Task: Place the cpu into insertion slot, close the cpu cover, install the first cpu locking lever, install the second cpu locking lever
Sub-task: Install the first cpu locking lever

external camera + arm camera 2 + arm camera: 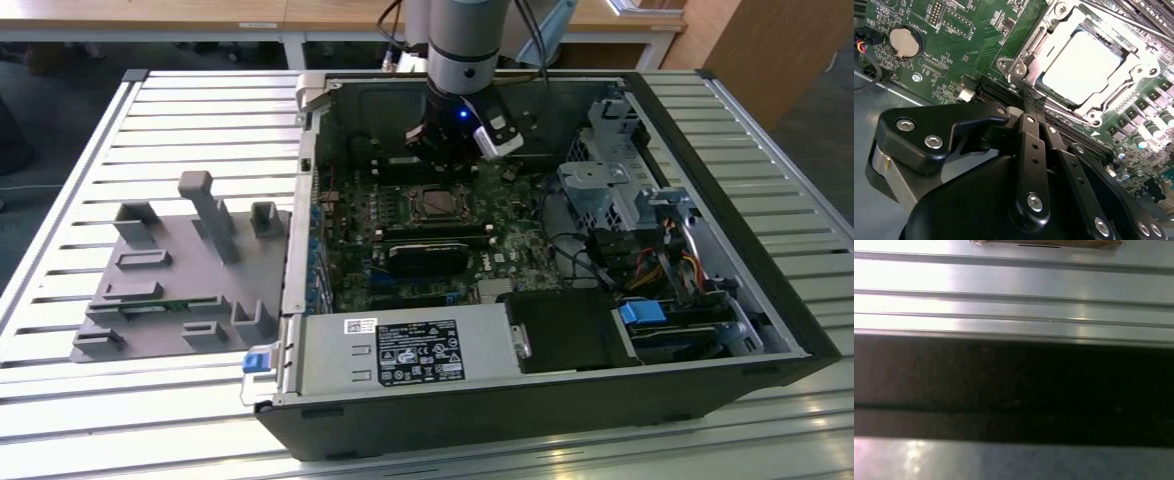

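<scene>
In the exterior view my gripper (pixel 450 152) hangs inside the open computer case, just behind the insertion slot (pixel 438 203) on the green board. The second wrist view shows the cpu (pixel 1081 65), its pale metal top up, lying in the slot. The silvery cpu cover (pixel 1136 67) lies flat around it. A thin metal lever rod (pixel 1074 116) runs along the cover's edge nearest my fingers. My black fingers (pixel 1026 127) stand together, shut with nothing between them, and their tips sit by the cover's hinged corner (pixel 1016 67).
Case walls surround the board; a drive cage (pixel 601 190) and cables stand at the exterior view's right, a power supply (pixel 414 350) in front. A coin battery (pixel 904 41) and a long black slot (pixel 999 95) lie near my fingers. A grey fixture (pixel 174 270) rests on the slatted table (pixel 1014 280).
</scene>
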Available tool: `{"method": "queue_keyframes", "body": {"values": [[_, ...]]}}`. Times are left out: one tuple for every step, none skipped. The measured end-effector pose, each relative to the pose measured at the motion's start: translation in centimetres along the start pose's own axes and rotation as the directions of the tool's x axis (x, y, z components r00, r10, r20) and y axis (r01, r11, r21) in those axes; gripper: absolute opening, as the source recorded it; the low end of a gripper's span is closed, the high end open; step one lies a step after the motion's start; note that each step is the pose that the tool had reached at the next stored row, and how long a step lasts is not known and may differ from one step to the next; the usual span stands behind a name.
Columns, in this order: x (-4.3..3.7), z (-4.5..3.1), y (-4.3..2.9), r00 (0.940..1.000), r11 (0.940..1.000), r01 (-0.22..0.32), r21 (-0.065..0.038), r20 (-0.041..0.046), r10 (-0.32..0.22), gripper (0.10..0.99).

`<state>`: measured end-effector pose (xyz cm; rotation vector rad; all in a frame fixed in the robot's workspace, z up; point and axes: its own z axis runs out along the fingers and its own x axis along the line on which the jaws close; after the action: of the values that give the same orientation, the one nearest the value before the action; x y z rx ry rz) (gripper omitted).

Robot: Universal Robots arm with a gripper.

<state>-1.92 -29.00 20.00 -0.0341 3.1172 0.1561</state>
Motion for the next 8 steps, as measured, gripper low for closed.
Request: {"method": "queue_keyframes", "body": {"values": [[0.0,0.05,-0.01,1.0,1.0,0.0,0.0,0.0,0.0,0.118],[0.0,0.08,-0.01,1.0,1.0,0.0,0.0,-0.0001,0.0,0.118],[0.0,0.08,-0.01,1.0,1.0,0.0,0.0,-0.0002,0.0,0.118],[0.0,0.09,-0.01,1.0,1.0,0.0,0.0,-0.0002,0.0,0.118],[0.0,0.09,-0.01,1.0,1.0,0.0,0.0,-0.0002,0.0,0.118],[-0.01,0.1,-0.01,1.0,1.0,0.0,0.0,0.0,0.0,0.118],[-0.01,0.1,-0.01,1.0,1.0,0.0,0.0,0.0,0.0,0.118],[-0.01,0.1,-0.01,1.0,1.0,0.0,0.0,0.0,0.0,0.118]]}}
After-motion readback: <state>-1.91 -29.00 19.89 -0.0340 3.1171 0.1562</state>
